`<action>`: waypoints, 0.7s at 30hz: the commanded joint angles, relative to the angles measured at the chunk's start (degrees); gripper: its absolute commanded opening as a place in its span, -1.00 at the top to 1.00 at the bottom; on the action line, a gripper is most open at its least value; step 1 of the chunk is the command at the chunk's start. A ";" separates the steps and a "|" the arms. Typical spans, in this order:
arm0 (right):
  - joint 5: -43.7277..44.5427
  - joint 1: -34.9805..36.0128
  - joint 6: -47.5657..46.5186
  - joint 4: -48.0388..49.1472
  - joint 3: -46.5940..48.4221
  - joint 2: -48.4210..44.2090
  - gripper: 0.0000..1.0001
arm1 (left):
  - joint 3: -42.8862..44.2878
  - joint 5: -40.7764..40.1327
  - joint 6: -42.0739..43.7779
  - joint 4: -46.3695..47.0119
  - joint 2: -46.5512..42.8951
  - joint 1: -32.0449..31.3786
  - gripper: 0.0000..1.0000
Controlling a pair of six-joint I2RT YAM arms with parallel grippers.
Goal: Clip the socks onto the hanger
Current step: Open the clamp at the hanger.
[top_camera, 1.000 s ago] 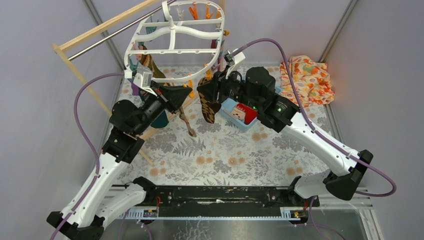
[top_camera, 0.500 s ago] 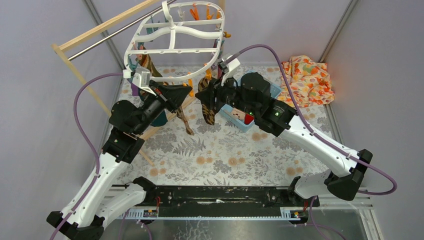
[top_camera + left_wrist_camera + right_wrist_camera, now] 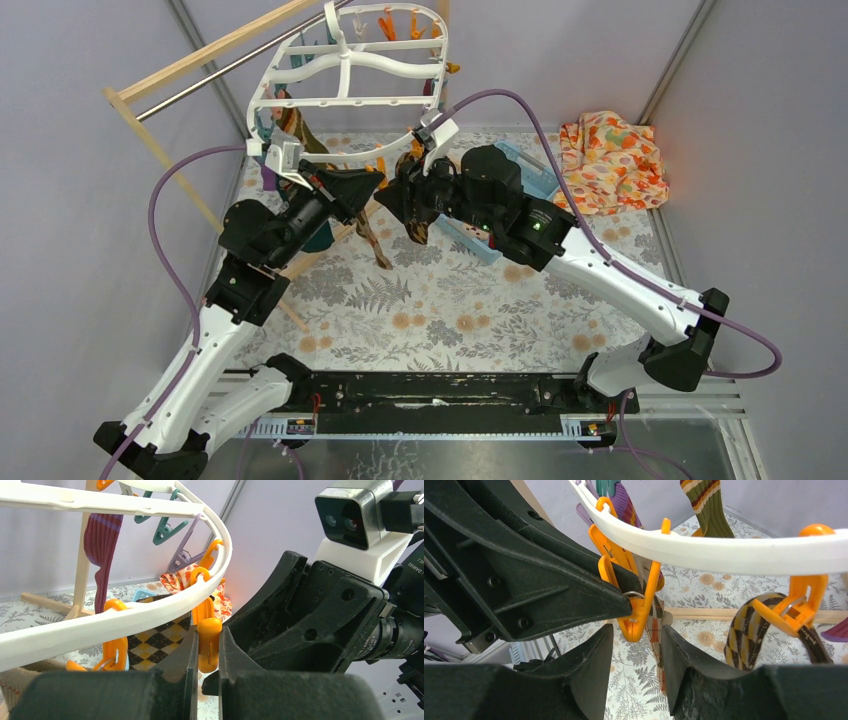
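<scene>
The white oval hanger hangs from the rod. In the left wrist view my left gripper is shut on an orange peg dangling from the hanger's rim. A brown-cream argyle sock hangs just behind, and a maroon sock hangs further left. My right gripper is open and empty, its fingertips just below that same orange peg. To its right another orange peg holds the argyle sock. In the top view both grippers, left and right, meet under the hanger's near rim.
A wooden rack with a metal rod stands at the back left. A blue basket with a red sock lies under my right arm. An orange floral cloth lies at the back right. A striped sock hangs further back.
My right arm has swung left and up, bringing its gripper close against my left gripper under the hanger's rim. My left arm has stayed put.
</scene>
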 commanded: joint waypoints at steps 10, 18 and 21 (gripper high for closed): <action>3.37 0.73 -2.47 4.01 3.58 1.09 0.32 | 0.14 -0.94 -1.15 4.62 -1.82 -0.18 1.00; 4.13 0.76 -2.85 6.25 1.77 0.42 0.91 | 0.12 -0.54 -1.65 4.62 -1.81 -0.18 1.00; 4.33 0.81 -2.91 6.86 1.03 -0.02 1.00 | 0.08 -0.62 -1.63 4.62 -1.72 -0.18 1.00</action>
